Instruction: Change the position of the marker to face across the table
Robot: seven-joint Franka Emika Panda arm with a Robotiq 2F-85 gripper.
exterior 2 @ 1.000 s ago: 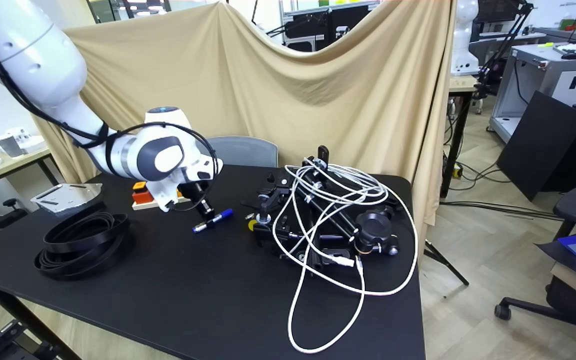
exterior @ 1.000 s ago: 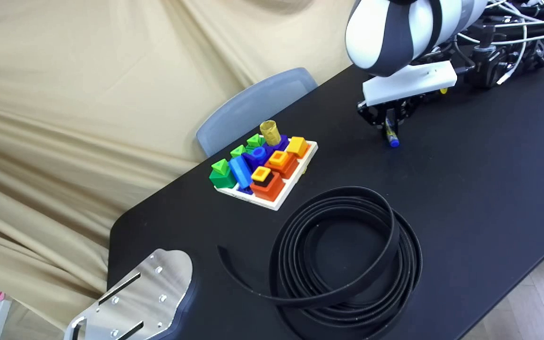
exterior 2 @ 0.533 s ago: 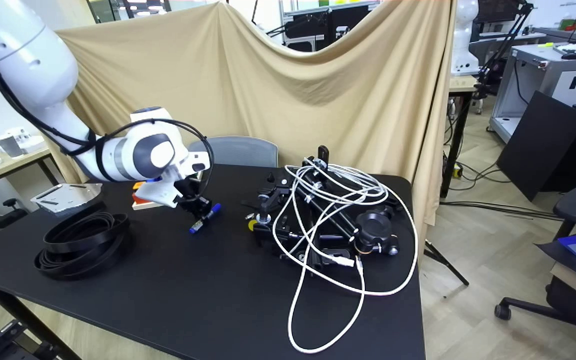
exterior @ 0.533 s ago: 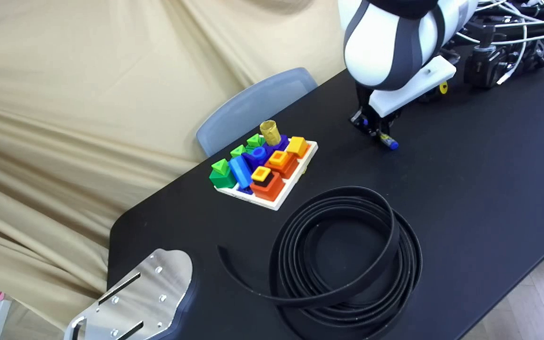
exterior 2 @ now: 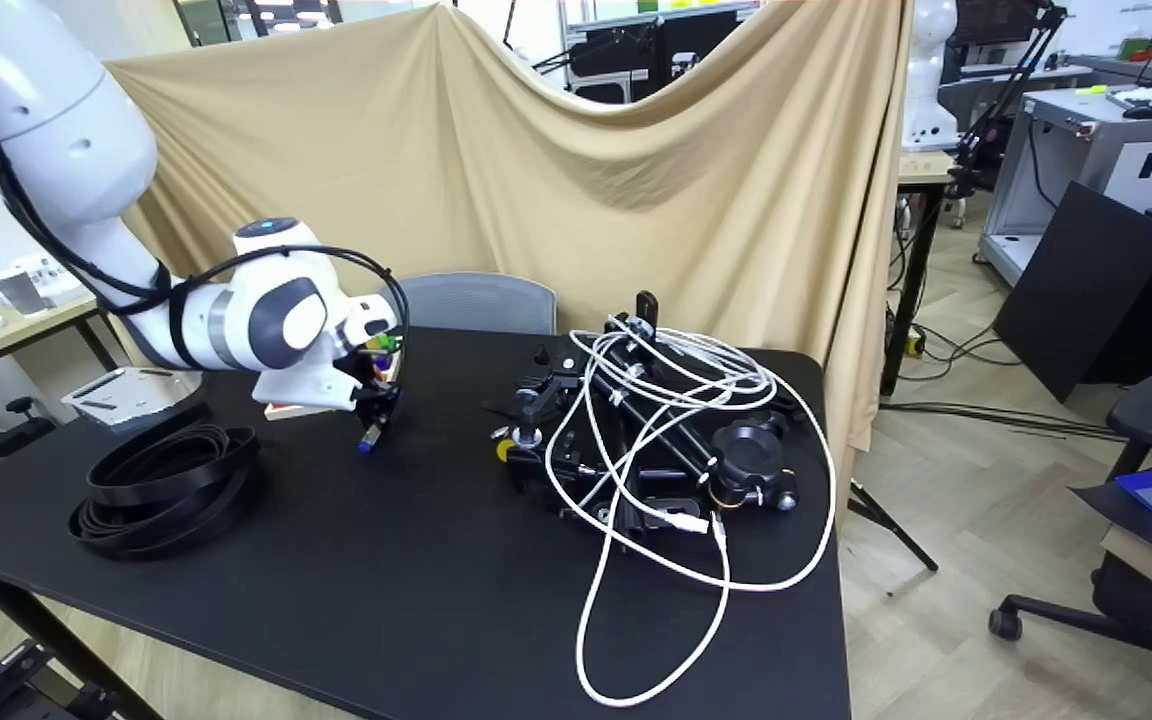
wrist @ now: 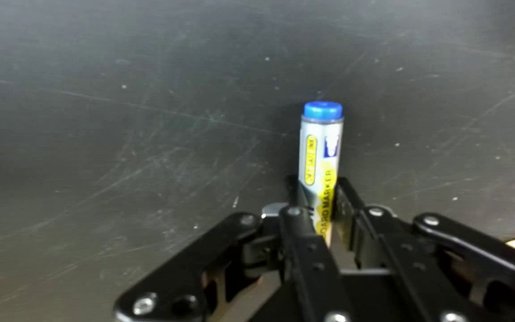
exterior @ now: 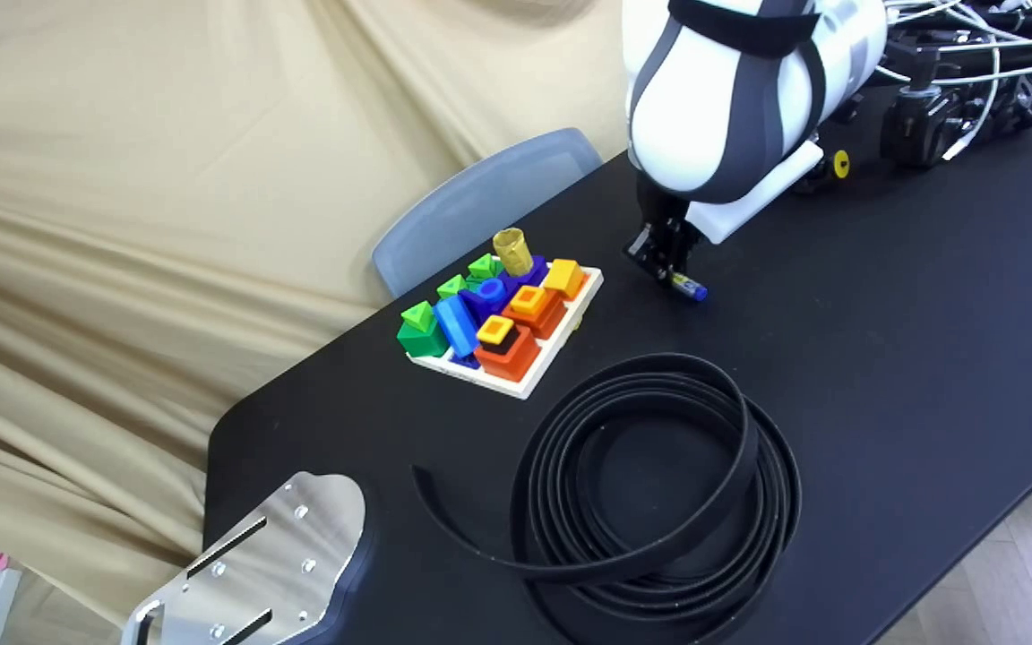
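Note:
The marker is white and yellow with a blue end. In the wrist view the marker (wrist: 322, 147) stands between the finger pads, its blue end pointing away from my gripper (wrist: 318, 197). My gripper is shut on the marker's body. In both exterior views my gripper (exterior: 666, 267) (exterior 2: 377, 412) is low over the black table (exterior: 892, 358) (exterior 2: 436, 580), and one end of the marker (exterior: 688, 287) (exterior 2: 370, 438) sticks out below it. The marker's other end is hidden by the gripper. I cannot tell whether the marker touches the tabletop.
A board of coloured blocks (exterior: 525, 387) lies beside my gripper. A black cable coil (exterior: 536, 502) (exterior 2: 171, 490) and a metal plate (exterior: 279, 546) (exterior 2: 136, 390) are further along. Black stands with white cables (exterior 2: 636, 420) lie at the other end. A chair (exterior: 480, 202) stands behind.
My gripper has turned and carried the marker towards the block board. The marker has swung round: both its ends showed in an exterior view, and now one end shows there.

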